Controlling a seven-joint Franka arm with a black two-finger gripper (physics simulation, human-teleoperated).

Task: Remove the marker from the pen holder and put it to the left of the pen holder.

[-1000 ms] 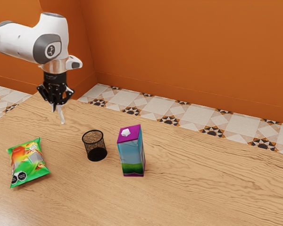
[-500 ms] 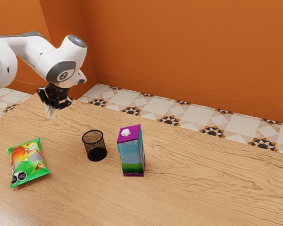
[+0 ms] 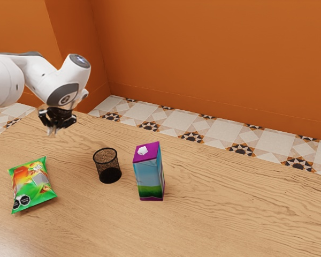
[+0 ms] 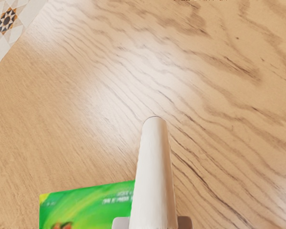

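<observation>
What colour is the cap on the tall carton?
The carton's small faceted cap is white; it shows best in the exterior view.

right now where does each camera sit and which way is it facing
Exterior view: beside the arm, looking down across the table toward an orange wall; the arm enters from the exterior view's left, its gripper holding the marker, with the pen holder and carton nearer the camera.
Wrist view: by the gripper, looking down past the marker at the table; grey fingertips flank the marker.
Shared: marker, table, snack bag, some floor tiles.
</observation>
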